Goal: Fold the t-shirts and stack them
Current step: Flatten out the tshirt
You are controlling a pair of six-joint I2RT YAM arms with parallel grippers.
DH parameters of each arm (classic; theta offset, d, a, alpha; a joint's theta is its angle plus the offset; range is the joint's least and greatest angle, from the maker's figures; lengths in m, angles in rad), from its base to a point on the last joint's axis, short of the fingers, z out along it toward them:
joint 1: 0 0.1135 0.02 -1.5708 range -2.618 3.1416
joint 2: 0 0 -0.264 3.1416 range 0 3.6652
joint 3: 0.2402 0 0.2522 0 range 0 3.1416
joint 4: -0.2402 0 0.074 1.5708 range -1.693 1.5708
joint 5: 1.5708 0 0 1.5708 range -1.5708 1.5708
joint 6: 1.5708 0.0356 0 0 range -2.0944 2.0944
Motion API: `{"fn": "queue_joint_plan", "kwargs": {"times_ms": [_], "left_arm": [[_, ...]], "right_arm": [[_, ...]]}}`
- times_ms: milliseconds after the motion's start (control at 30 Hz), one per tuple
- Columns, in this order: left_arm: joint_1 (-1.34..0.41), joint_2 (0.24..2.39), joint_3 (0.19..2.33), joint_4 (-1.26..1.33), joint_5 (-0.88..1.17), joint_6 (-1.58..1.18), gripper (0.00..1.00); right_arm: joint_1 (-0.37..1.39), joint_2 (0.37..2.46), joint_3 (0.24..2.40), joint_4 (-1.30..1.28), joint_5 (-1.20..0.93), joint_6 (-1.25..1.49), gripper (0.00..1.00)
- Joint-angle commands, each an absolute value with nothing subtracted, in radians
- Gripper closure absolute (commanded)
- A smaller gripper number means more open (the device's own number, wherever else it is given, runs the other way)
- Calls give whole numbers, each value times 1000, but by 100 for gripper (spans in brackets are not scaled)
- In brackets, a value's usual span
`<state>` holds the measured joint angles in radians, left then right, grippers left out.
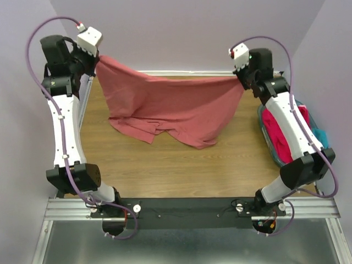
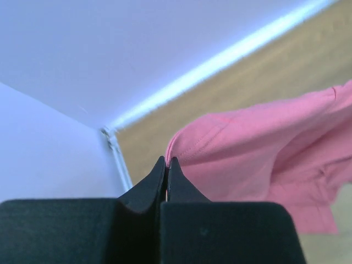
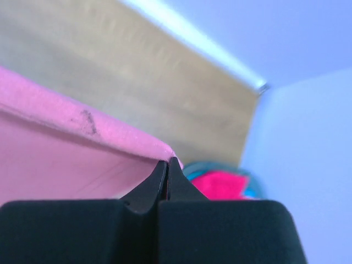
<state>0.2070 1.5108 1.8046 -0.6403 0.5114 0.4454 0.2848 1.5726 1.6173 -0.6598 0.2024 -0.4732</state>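
Pink shirt (image 1: 170, 107) hangs spread between left gripper (image 1: 98, 59) and right gripper (image 1: 242, 82), both clamped tight on its edge; nothing folded yet, red shirt (image 1: 273, 127) seemingly waiting in basket (image 1: 262, 131).

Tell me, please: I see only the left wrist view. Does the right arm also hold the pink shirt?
Observer: Yes. The right fingers are shut on an edge of the salmon-pink shirt.
Operator: Is the shirt completely off the table?
Observer: No. Its upper edge is lifted, but its lower part rests bunched on the table.
Operator: Where are the other shirts?
Observer: A magenta-red shirt lies in the teal basket, at the right, under the right arm.
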Motion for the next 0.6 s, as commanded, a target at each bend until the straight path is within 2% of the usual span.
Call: {"fn": "queue_joint_plan", "kwargs": {"times_ms": [0, 133, 367, 567], "left_arm": [[201, 1516, 1989, -632, 535, 377, 100], [221, 1396, 1985, -585, 485, 335, 100], [241, 1065, 1784, -378, 336, 215, 100], [241, 963, 1848, -258, 190, 157, 100]], "right_arm": [[287, 1566, 1828, -661, 271, -538, 99], [285, 1520, 1952, -660, 313, -561, 99], [285, 1367, 2046, -657, 342, -540, 100], [285, 1335, 2181, -652, 350, -546, 99]]}}
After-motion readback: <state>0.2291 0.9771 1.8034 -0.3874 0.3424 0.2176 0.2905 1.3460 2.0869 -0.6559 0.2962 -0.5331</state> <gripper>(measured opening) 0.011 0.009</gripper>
